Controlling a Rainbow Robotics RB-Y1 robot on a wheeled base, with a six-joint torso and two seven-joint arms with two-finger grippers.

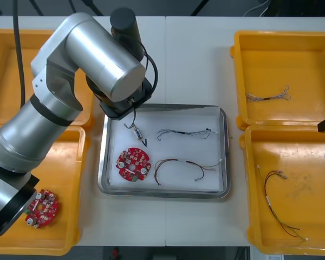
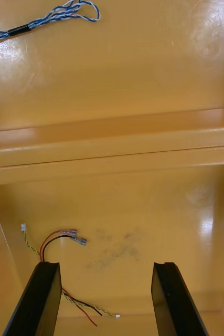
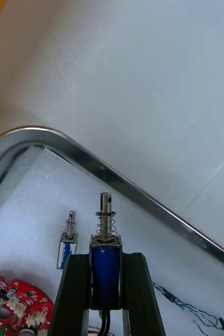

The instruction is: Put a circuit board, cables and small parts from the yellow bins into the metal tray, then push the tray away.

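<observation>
We see a light counter (image 1: 195, 59) with a metal tray (image 1: 179, 149) at its middle, white inside. Four yellow bins flank the tray: the far left bin (image 1: 2, 81) and near left bin (image 1: 70, 222) on one side, the far right bin (image 1: 281, 59) and near right bin (image 1: 309, 162) on the other.

The big silver left arm (image 1: 92, 65) reaches across from the left and hangs over the tray's far left corner. Its left fingers (image 3: 77, 294) are clenched on a small metal part (image 3: 106, 241) with a blue body, its spring and pin sticking out past the fingertips. It sits just inside the tray's rounded corner, above the white lining. It does not touch the lining.

The right fingers (image 2: 41, 299) stand apart with nothing between them. They are well to the right of the tray, over the near right bin.

Inside the tray, toward its near left corner, lies a round red circuit board (image 1: 134, 164). A second board (image 1: 41, 208) lies in the near left bin.

Two cables rest in the tray's right half – a twisted blue and white cable (image 1: 184, 133) at the far side and a red and black cable (image 1: 179, 165) at the near side. Another twisted cable (image 1: 268, 97) lies in the far right bin, and a red, black and yellow cable (image 1: 276, 200) in the near right bin.

A second small part (image 3: 67, 247) lies on the tray's lining, between the held one and the board.
</observation>
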